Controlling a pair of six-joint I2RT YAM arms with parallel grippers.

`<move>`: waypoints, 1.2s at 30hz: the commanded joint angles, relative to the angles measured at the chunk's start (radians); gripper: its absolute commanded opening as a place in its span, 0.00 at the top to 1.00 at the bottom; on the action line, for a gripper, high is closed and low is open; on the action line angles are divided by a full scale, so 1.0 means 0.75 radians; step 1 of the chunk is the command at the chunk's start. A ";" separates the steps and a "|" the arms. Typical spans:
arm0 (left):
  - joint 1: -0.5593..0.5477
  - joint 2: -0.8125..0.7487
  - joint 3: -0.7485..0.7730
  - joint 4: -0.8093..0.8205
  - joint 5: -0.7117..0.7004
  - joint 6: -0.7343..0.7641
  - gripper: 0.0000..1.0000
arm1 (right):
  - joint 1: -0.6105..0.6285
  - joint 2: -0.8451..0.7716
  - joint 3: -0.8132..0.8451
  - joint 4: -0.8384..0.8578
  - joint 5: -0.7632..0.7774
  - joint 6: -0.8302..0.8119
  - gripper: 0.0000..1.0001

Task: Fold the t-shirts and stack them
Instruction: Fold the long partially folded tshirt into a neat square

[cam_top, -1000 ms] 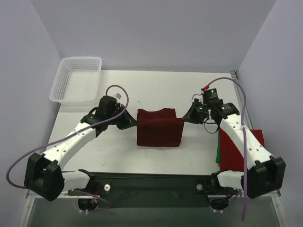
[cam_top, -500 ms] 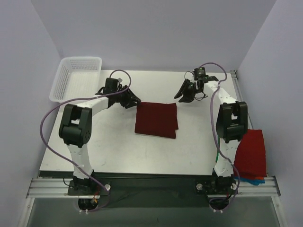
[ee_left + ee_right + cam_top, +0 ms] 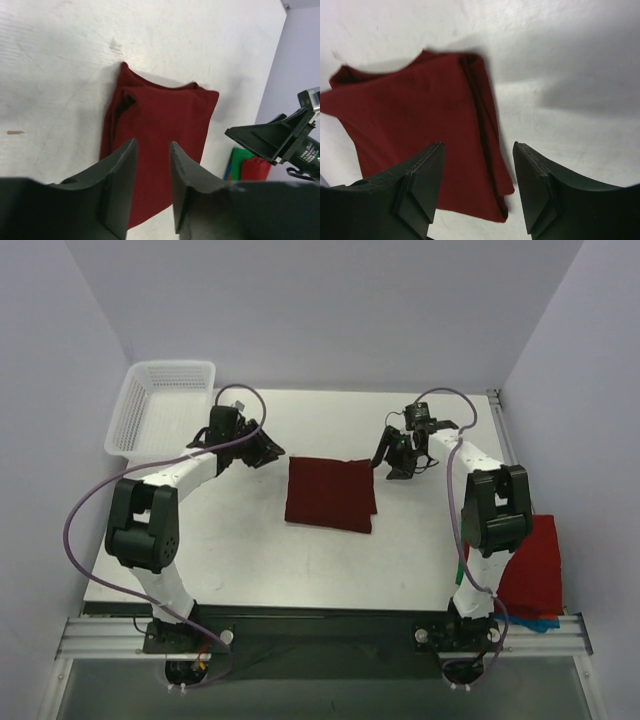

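Note:
A dark maroon t-shirt [image 3: 330,494] lies folded in a flat rectangle on the middle of the table. My left gripper [image 3: 266,452] hovers just off its far-left corner, open and empty. My right gripper [image 3: 391,460] hangs off its far-right corner, also open with nothing between its fingers. The left wrist view shows the maroon t-shirt [image 3: 160,120] beyond the left gripper [image 3: 152,150]. In the right wrist view the maroon t-shirt [image 3: 420,125] lies below the partly open right gripper [image 3: 477,152]. A brighter red t-shirt [image 3: 530,565] sits folded at the table's right edge, on top of a green t-shirt [image 3: 461,570].
A white mesh basket [image 3: 160,410] stands at the table's far-left corner. The walls close in on the left, the right and behind. Both arms stand folded upright over the table's sides, their cables looping outward.
Both grippers have let go of the maroon t-shirt and opened. The arms came down from holding the shirt up and now hover beside its far corners. The shirt lies flatter and folded.

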 commanded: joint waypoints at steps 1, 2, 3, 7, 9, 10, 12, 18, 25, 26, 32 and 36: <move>-0.107 -0.120 -0.016 -0.115 -0.212 0.112 0.60 | 0.101 -0.151 -0.120 0.044 0.100 -0.042 0.43; -0.123 -0.114 -0.012 -0.117 -0.214 0.115 0.64 | 0.128 -0.186 -0.140 0.046 0.127 -0.042 0.44; -0.123 -0.083 -0.004 -0.125 -0.212 0.113 0.68 | 0.154 -0.202 -0.161 0.056 0.141 -0.036 0.44; -0.136 0.031 0.090 -0.133 -0.184 0.129 0.79 | 0.318 -0.266 -0.210 0.062 0.211 -0.008 0.45; -0.146 0.113 0.166 -0.141 -0.175 0.141 0.80 | 0.359 -0.278 -0.220 0.078 0.227 0.005 0.45; -0.144 0.140 0.187 -0.139 -0.167 0.147 0.80 | 0.373 -0.274 -0.222 0.091 0.223 0.015 0.45; -0.136 0.231 0.246 -0.085 -0.145 0.143 0.80 | 0.402 -0.225 -0.208 0.099 0.197 0.011 0.46; -0.123 0.475 0.446 -0.139 -0.108 0.131 0.80 | 0.406 -0.090 -0.257 0.130 0.166 0.003 0.47; -0.113 0.488 0.453 -0.156 -0.096 0.100 0.76 | 0.400 -0.078 -0.376 0.185 0.150 0.011 0.47; -0.109 0.473 0.453 -0.158 -0.092 0.104 0.74 | 0.402 -0.076 -0.376 0.185 0.145 0.011 0.47; -0.101 0.236 0.379 -0.201 -0.138 0.155 0.54 | 0.392 -0.116 -0.361 0.179 0.121 0.015 0.47; -0.176 -0.021 0.179 -0.195 -0.249 0.160 0.54 | 0.377 -0.161 -0.361 0.175 0.100 0.023 0.47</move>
